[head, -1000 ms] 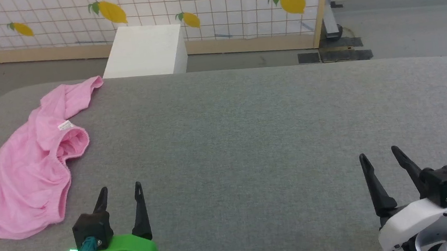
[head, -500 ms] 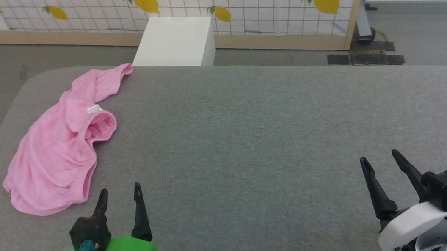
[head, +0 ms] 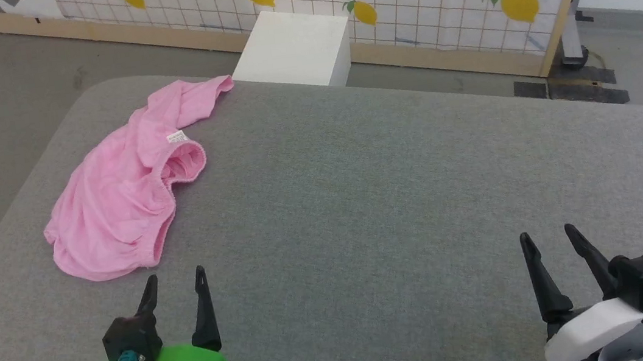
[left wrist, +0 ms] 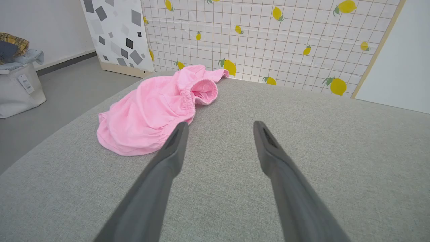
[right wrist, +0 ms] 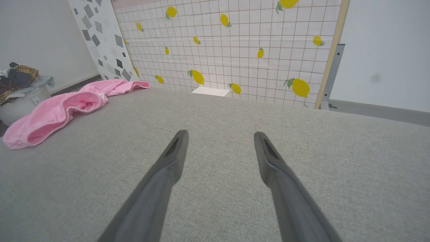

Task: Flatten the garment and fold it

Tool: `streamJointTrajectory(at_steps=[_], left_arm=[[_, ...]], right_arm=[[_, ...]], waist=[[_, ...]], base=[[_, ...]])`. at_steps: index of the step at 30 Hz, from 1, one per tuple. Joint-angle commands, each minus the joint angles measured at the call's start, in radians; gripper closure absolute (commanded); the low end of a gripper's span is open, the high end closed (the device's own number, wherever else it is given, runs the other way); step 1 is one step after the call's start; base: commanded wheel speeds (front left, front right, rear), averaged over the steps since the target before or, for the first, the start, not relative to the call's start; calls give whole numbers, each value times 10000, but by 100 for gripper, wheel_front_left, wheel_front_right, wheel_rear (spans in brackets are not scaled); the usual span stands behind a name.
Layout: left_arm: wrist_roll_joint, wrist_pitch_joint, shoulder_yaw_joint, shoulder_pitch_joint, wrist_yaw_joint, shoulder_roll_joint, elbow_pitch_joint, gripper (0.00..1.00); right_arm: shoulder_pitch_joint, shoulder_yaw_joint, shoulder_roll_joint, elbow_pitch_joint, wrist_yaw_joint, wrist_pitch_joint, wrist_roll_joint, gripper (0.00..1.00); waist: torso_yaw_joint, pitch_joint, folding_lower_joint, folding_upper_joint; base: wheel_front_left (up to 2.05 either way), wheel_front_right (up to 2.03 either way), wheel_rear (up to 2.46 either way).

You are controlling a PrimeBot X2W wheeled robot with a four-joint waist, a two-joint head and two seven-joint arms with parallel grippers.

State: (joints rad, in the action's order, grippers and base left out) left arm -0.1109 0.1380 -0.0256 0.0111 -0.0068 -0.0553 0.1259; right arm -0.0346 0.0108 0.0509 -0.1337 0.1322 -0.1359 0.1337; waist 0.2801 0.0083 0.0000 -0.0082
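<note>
Grey fabric covers the counter point(head: 397, 196); the garment point(head: 117, 212), pink and crumpled, lies on the counter's far left part, its white label point(head: 177, 137) facing up beside a gathered opening; the left end effector point(head: 175, 274) hangs over the counter's near left edge, fingers spread, holding nothing; the right end effector point(head: 547, 231), over the near right edge, is likewise parted and empty.

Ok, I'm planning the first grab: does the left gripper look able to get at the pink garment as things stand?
Probably yes. The left gripper is open, and the garment lies close ahead, to its left, on the grey surface with nothing between them.
</note>
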Motion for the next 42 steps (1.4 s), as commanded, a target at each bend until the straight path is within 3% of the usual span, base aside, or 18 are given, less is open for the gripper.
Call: streamJointTrajectory(at_steps=[1,42], left_arm=[[-136,114,-8,-75,59,19,65,0],[-531,1002,-32,-211,154,42,866,0]], right_arm=[[-131,3,-4,-77,-9,-128,104,0],[-384,88,-6,-834,-14,-1022,530,0]], waist=[[113,4,0,46],[1700,-60,0,74]], base=[[0,0,0],[0,0,0]])
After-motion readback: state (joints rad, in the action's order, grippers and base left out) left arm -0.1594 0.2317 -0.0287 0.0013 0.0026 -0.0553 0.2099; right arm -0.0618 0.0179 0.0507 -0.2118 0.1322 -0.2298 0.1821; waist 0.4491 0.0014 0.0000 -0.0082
